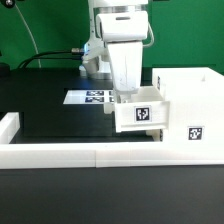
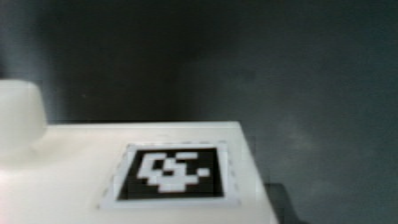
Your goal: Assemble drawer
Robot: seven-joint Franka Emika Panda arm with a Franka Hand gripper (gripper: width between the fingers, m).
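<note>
Exterior view bright, even light, low resolution, soft edges all over. White case (image 1: 185, 105) and low wall (image 1: 60, 153) nearly blown out, little surface detail. Black table (image 1: 50, 115) matte, no glare. Faint shadow under the tray (image 1: 140, 112). Wrist view dim, blurry; tag (image 2: 173, 172) smeared, background dark grey and grainy.

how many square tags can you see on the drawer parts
2 in the exterior view: one on the small tray under the pincer, one on the tall case at the exterior view's right. Other faces may hide more.
</note>
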